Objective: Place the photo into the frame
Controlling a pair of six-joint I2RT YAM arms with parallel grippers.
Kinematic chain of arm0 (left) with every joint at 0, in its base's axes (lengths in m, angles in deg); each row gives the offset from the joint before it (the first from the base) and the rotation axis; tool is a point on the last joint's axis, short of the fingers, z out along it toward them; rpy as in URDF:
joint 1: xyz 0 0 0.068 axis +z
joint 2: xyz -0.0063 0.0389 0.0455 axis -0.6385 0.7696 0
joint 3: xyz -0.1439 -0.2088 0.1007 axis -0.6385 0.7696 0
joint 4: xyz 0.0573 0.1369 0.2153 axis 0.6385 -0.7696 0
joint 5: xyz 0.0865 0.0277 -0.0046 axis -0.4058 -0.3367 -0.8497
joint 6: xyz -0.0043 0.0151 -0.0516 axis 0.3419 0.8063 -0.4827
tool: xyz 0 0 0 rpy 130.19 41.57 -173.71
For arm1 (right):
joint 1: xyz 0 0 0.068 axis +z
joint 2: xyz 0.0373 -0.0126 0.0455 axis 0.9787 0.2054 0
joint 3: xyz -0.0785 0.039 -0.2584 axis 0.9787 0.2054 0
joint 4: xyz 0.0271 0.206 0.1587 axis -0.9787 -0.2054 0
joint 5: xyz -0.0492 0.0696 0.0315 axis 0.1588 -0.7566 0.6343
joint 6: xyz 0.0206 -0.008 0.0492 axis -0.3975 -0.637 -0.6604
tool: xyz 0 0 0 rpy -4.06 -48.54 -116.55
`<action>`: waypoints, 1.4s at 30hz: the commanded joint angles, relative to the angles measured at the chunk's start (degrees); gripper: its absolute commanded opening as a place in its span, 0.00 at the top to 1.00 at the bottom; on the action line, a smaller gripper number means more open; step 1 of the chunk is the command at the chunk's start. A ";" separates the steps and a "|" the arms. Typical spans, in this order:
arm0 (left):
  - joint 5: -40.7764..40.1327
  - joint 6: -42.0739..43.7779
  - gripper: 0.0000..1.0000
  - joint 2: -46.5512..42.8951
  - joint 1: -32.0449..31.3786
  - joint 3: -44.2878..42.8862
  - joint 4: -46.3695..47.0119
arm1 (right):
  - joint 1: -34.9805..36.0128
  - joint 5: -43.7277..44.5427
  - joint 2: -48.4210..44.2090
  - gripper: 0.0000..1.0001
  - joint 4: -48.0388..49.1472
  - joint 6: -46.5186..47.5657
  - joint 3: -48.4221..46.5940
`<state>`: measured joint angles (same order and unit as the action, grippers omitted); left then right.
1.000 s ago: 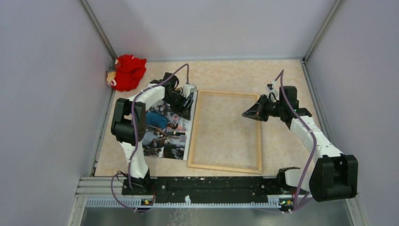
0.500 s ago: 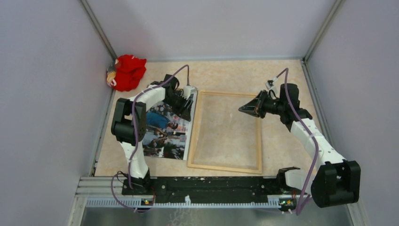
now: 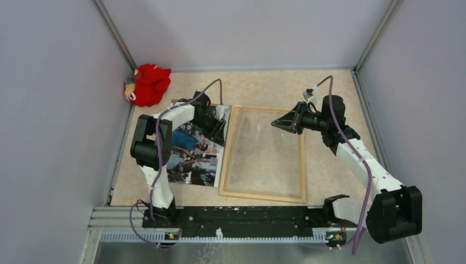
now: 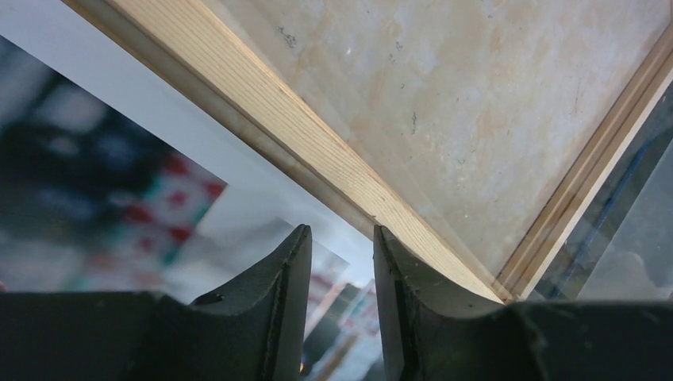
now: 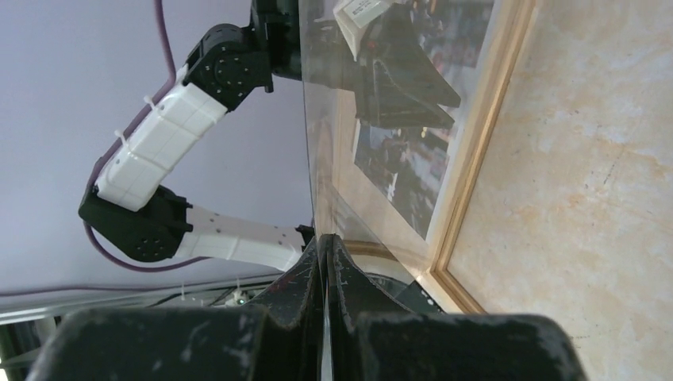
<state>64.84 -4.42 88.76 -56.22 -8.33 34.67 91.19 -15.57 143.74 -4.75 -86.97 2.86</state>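
Two arms work over a beige marbled table (image 3: 329, 165) enclosed by grey walls. At far left, in the back corner, sits a red plush toy (image 3: 149, 83), well apart from everything else. To its right the photo (image 3: 189, 157) lies face up on the table. It is outside the frame, with its right edge along the frame's left rail. The left gripper (image 3: 218, 129) hangs low over the photo's far right corner. In the left wrist view, its fingers (image 4: 290, 278) stand partly apart with a clear gap between them. The gap looks down on the photo's white border (image 4: 238, 198) and the wooden rail just beside it. Nothing is seen clamped in the jaws. The frame (image 3: 264, 195) lies flat at the table's centre, and bare table shows inside its rails. Its clear pane (image 3: 264, 154) is tilted: the left edge is down by the left rail and the right edge is lifted off the wood. At right, the right gripper (image 3: 276, 124) has its fingers pressed together on that raised right edge. The right wrist view shows the fingers (image 5: 305, 274) pinching the thin sheet edge-on. The photo shows through the pane (image 5: 381, 95) there, and the frame's rail (image 5: 476, 135) lies beneath it.
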 commanded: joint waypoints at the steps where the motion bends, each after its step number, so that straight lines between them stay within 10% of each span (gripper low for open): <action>1: 2.80 -0.88 0.60 0.30 -0.20 0.81 1.07 | 0.67 -1.20 -2.02 1.00 6.38 -2.61 -2.40; 24: 0.92 -1.28 0.64 1.42 -0.56 1.18 2.16 | 2.96 -5.02 0.78 1.00 5.82 2.19 -1.29; 42: 0.37 -1.30 0.65 1.50 -0.60 0.25 2.03 | -3.00 -1.93 -1.20 1.00 -12.16 14.82 -3.98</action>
<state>64.82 -5.62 90.01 -56.61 -7.42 36.09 90.27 -15.81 143.76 -14.67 -76.30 1.68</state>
